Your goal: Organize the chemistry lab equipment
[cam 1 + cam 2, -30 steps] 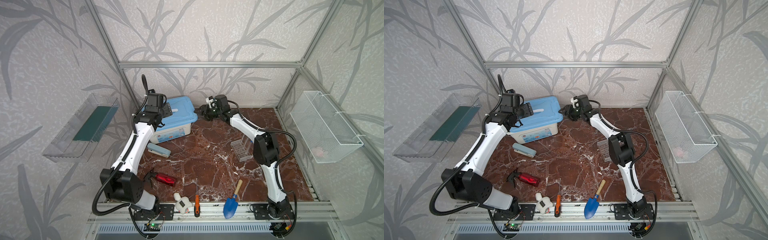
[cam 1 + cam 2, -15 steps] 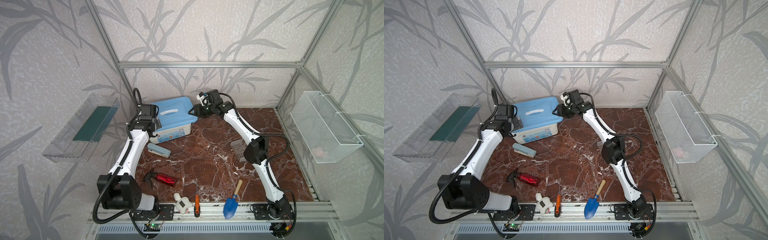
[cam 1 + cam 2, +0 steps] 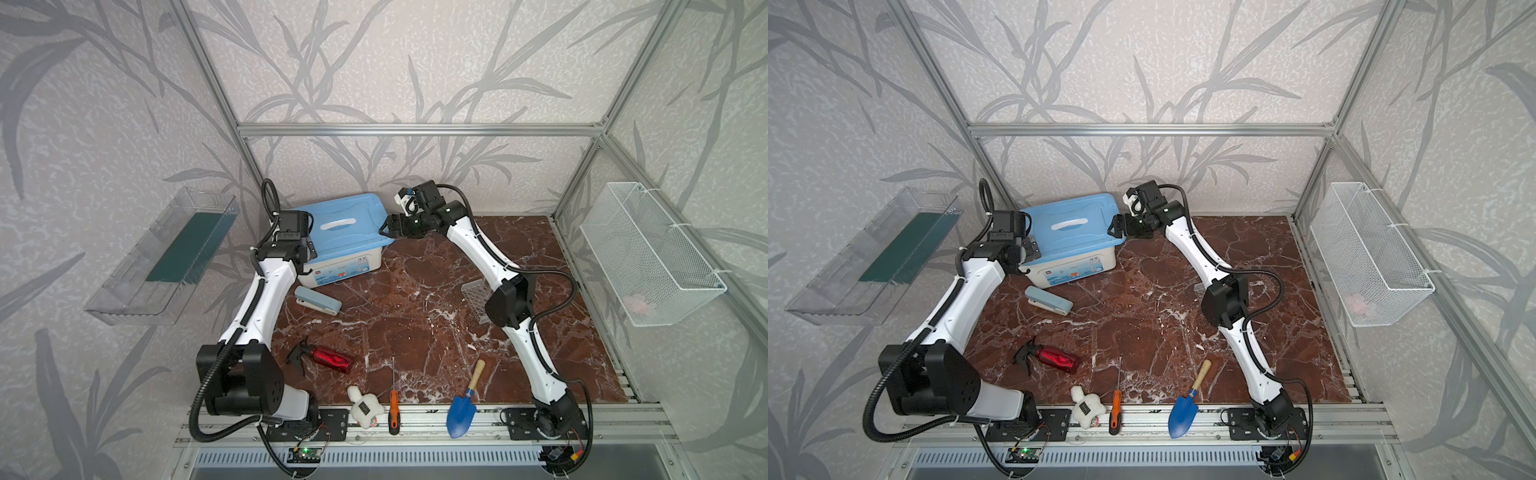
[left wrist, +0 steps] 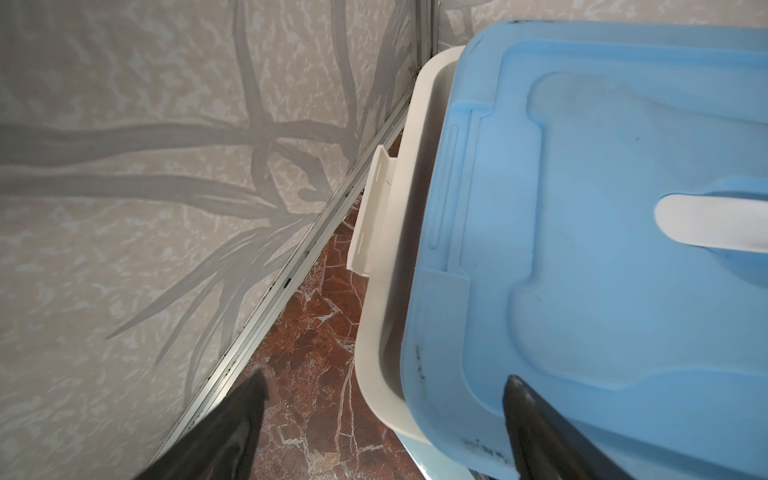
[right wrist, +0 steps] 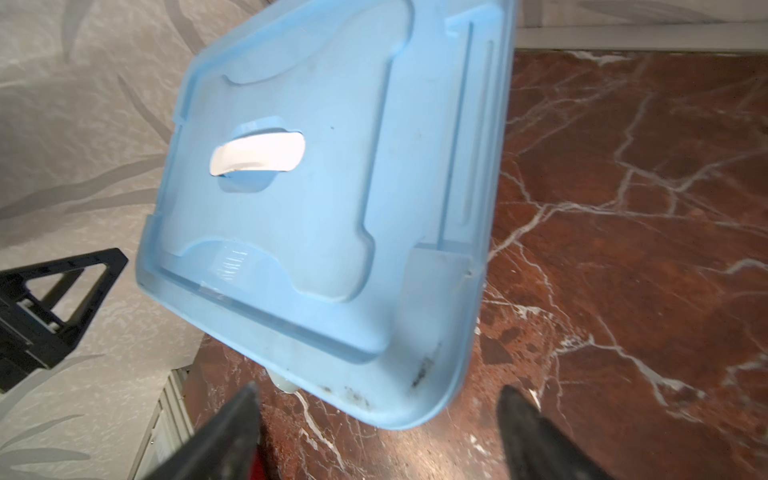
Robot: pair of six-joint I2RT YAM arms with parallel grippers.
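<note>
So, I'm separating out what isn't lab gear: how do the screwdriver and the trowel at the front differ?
The screwdriver has an orange handle and a thin metal shaft; the trowel has a wooden handle and a broad blue blade. The screwdriver's handle lies on the front rail with its shaft pointing back; the trowel's blade lies on that rail with its handle pointing back, slightly slanted. Both lie flat at the front edge.
</note>
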